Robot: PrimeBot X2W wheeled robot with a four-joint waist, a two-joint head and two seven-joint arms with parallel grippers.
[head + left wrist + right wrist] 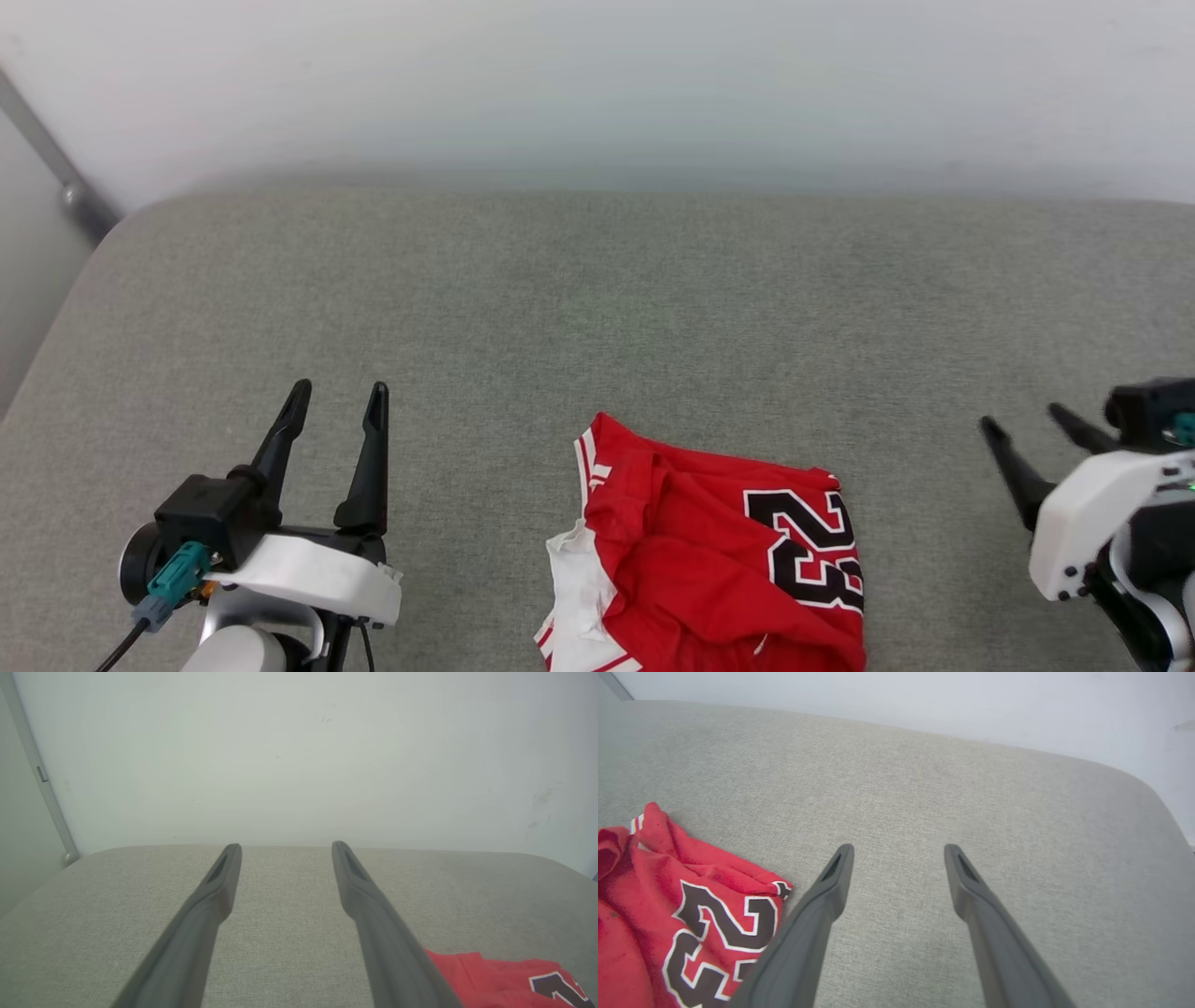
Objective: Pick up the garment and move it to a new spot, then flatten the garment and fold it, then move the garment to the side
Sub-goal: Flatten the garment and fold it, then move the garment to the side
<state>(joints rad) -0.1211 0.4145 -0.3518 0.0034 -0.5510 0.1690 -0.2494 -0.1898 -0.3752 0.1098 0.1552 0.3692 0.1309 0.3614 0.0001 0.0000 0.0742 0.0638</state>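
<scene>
The garment (709,551) lies crumpled on the grey fabric-covered worktop (597,299), between the two arms and close to the robot, with its near part cut off by the bottom of the head view. The left claw (339,387) is released and empty, hovering well apart from the cloth on the left. The right claw (1019,415) is also spread and empty, standing near the heap's right side, where the "23" lettering (812,551) faces up. The right wrist view shows the right claw's fingers (831,891) just beside the numbered fold, not touching it. The main risk, as I judge it, is the heap itself. The red body is doubled over and a white sleeve (579,569) pokes out at the left, so a pinch from above could catch several layers and lift a wad, not an edge. That would make flattening harder. A claw coming in too low could snag the worktop's cover. If only one side is taken, the cloth would likely drag and twist further.
</scene>
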